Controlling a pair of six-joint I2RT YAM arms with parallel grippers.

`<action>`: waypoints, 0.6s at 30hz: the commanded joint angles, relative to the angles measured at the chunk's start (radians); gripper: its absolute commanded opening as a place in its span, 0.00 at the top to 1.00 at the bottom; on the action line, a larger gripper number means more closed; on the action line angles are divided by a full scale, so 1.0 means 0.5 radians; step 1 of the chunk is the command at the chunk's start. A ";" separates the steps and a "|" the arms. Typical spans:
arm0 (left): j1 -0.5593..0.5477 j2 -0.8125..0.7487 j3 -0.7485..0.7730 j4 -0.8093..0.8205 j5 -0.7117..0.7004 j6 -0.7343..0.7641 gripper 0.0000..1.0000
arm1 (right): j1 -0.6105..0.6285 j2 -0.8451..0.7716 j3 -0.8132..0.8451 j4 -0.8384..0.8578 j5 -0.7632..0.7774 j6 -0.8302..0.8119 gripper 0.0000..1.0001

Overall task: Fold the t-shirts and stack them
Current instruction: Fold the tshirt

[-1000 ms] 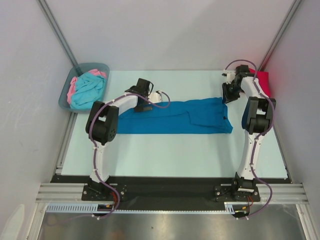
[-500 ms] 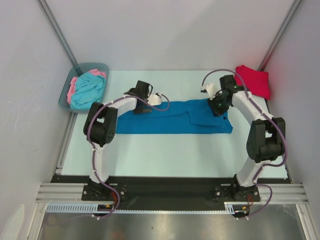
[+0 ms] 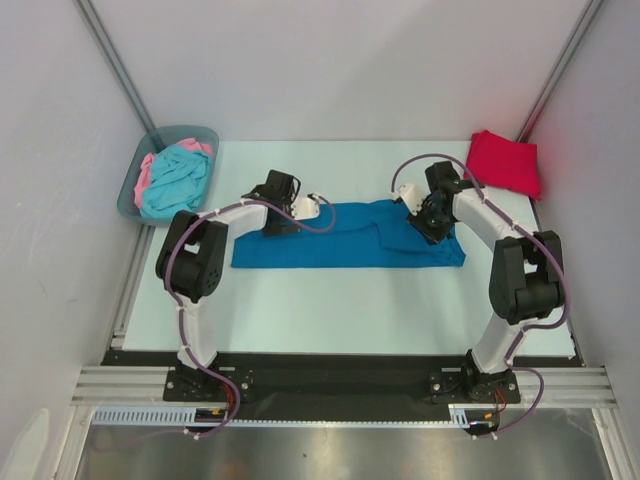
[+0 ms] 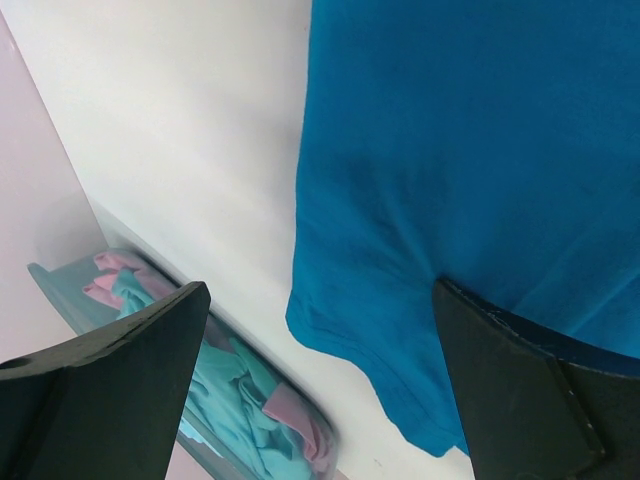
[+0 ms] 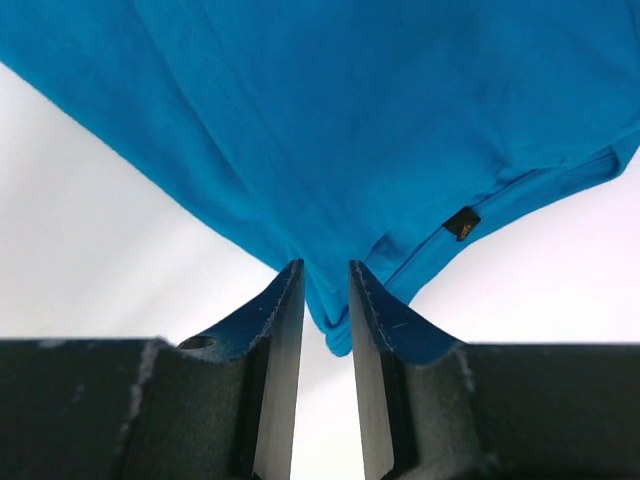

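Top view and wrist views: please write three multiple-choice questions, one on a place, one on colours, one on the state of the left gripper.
1. Where on the table does the red shirt lie?
A. near left corner
B. far right corner
C. middle

2. Which colours have the shirts in the bin?
A. turquoise and pink
B. yellow and white
C. all black

3. How is the left gripper?
A. shut on cloth
B. shut and empty
C. open over the edge of the blue shirt

Answers:
1 B: the top view shows the red cloth in the far corner on the right arm's side.
2 A: turquoise cloth lies on top, with pink at its rim.
3 C: in the left wrist view the fingers stand wide apart, with nothing between them.
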 commanded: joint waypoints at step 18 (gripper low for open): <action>-0.004 -0.087 -0.044 0.122 0.065 -0.047 0.00 | 0.068 0.149 -0.082 0.220 0.160 -0.058 0.67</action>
